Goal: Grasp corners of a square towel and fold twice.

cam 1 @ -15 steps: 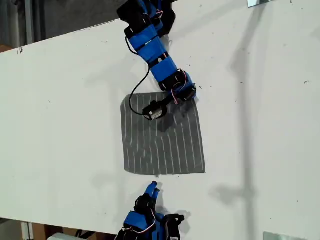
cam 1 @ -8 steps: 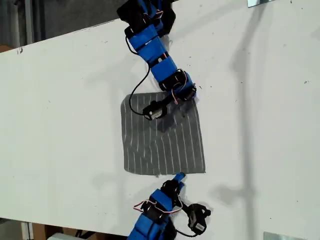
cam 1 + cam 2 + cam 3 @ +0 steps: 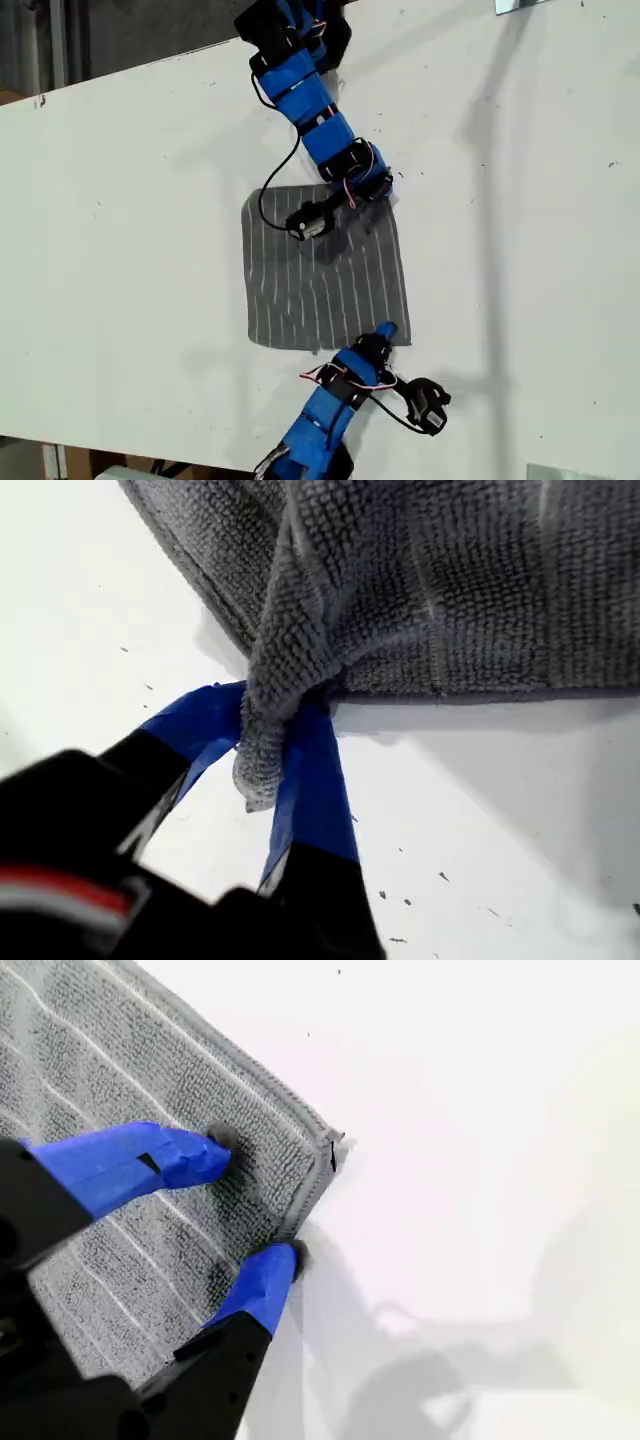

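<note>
The towel (image 3: 326, 267) lies flat on the white desk (image 3: 130, 200), near the middle of the exterior view. It is dark grey with thin white stripes.

My first end effector (image 3: 268, 770) is at the far corner (image 3: 385, 196) of the towel, toward the exterior view's right. Its two blue fingers (image 3: 312, 780) are squeezed together on that corner. In the first wrist view the cloth is bunched up into a little grey twist (image 3: 268, 730) between them, and the tip of the corner pokes out past the fingers. The rest of the towel spreads out flat behind it.

My second end effector (image 3: 255, 1205) is at the near corner (image 3: 400, 335) of the towel, also toward the exterior view's right. Its blue fingers are apart. One finger (image 3: 140, 1160) presses down on top of the cloth, just in from the edge. The other finger (image 3: 265, 1282) touches the hemmed edge of the towel, right where the cloth meets the desk. The rounded tip of the corner (image 3: 328, 1152) sits between the two fingers and is not pinched.

The second arm (image 3: 335, 410) reaches in from the bottom of the exterior view. The first arm (image 3: 305, 100) reaches in from the top.

There are no boxes, bowls or bins in view.
</note>
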Robot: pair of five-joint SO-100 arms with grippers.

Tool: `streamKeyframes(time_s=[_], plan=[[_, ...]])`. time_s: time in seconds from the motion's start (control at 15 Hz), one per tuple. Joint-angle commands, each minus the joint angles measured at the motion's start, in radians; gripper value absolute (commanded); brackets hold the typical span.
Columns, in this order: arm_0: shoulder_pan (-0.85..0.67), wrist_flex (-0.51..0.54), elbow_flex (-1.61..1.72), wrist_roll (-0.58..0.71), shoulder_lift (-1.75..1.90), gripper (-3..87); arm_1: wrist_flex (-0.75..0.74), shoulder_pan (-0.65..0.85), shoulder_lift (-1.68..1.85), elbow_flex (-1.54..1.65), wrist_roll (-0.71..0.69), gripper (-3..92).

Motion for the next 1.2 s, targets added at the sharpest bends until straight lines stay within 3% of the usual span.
streamKeyframes(time_s=[0.0, 0.2, 0.27, 0.33, 0.47, 0.6, 0.67, 0.87, 0.93, 1.0, 1.13], plan=[[0.021, -0.034, -0.026, -0.043, -0.005, 19.2, 0.002, -0.017, -0.005, 0.000, 0.008, -0.1], [0.041, -0.063, 0.020, -0.074, 0.000, 18.3, 0.000, -0.018, -0.005, -0.003, 0.008, -0.1], [0.048, -0.127, 0.064, -0.080, -0.002, 15.3, 0.000, -0.018, -0.003, -0.006, 0.008, -0.1], [0.058, -0.229, 0.132, -0.112, -0.009, -0.1, 0.003, -0.021, -0.002, -0.008, 0.009, -0.1], [0.100, -0.476, 0.249, -0.172, -0.071, -0.2, 0.003, -0.029, 0.002, -0.011, 0.012, -0.1], [0.123, -0.586, 0.245, -0.179, -0.143, -0.2, 0.003, -0.029, 0.002, -0.018, 0.015, -0.1], [0.121, -0.540, 0.198, -0.152, -0.146, -0.2, 0.015, -0.029, 0.003, -0.031, 0.015, -0.1], [0.081, 0.052, -0.222, -0.040, -0.143, -0.2, 0.155, -0.038, 0.031, -0.173, 0.017, -0.1], [0.063, 0.198, -0.365, 0.008, -0.150, -0.2, 0.195, -0.038, 0.061, -0.213, 0.011, -0.1], [0.044, 0.295, -0.480, 0.060, -0.158, -0.2, 0.230, -0.035, 0.104, -0.232, 0.009, -0.1], [0.017, 0.364, -0.609, 0.178, -0.147, -0.2, 0.290, -0.014, 0.206, -0.235, 0.005, -0.1]])
